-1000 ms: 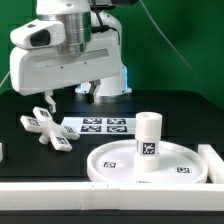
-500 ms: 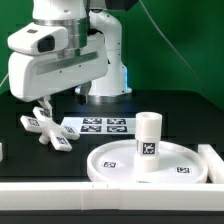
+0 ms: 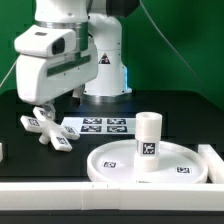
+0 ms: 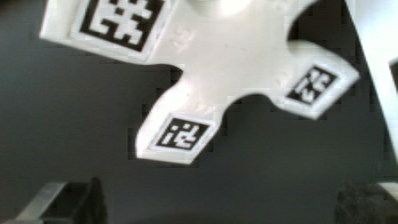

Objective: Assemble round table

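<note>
The robot's gripper (image 3: 41, 109) hangs just above the cross-shaped piece (image 3: 47, 129) on the black table (image 3: 175, 112), at the exterior view's left. Its fingers (image 4: 79, 201) are apart, gripping nothing. At the exterior view's right, the short leg (image 3: 149, 139) stands upright on the round disc (image 3: 108, 170).

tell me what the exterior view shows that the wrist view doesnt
Only the exterior view: the disc with the leg upright on it, the bar along the front, and the arm.
Only the wrist view: the tags on the cross close up.
Both: the cross on the black table, with the gripper close above it, its two fingers set wide apart, and the marker board.
</note>
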Controlling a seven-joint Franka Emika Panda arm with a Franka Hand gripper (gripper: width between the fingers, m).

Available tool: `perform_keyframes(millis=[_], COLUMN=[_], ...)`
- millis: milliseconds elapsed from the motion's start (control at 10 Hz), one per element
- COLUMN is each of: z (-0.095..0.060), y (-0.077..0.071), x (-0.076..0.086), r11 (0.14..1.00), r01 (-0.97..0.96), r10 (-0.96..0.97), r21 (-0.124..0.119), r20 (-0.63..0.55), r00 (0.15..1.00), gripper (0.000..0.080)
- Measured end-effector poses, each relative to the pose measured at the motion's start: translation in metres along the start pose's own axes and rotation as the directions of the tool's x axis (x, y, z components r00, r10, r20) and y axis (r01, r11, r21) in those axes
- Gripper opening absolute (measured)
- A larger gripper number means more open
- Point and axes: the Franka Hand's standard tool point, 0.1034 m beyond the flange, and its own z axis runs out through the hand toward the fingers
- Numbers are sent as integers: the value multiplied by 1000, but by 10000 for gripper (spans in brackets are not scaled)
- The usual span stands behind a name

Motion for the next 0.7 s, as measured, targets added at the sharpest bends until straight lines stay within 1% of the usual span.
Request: perform_keyframes(millis=[100, 400, 500, 600, 700], z=[2, 4, 13, 20, 23], y=[-1, -1, -7, -12, -15], x=[-3, -3, -9, -14, -15], r11=[1000, 1000, 1000, 998, 992], r01=[-9, 1, 15, 62, 121], r10=[9, -1, -15, -62, -121], r21=[9, 8, 23, 30, 33], r20=[3, 2, 4, 7, 8], r00=[1000, 1000, 1000, 998, 993], gripper=[649, 649, 649, 649, 649])
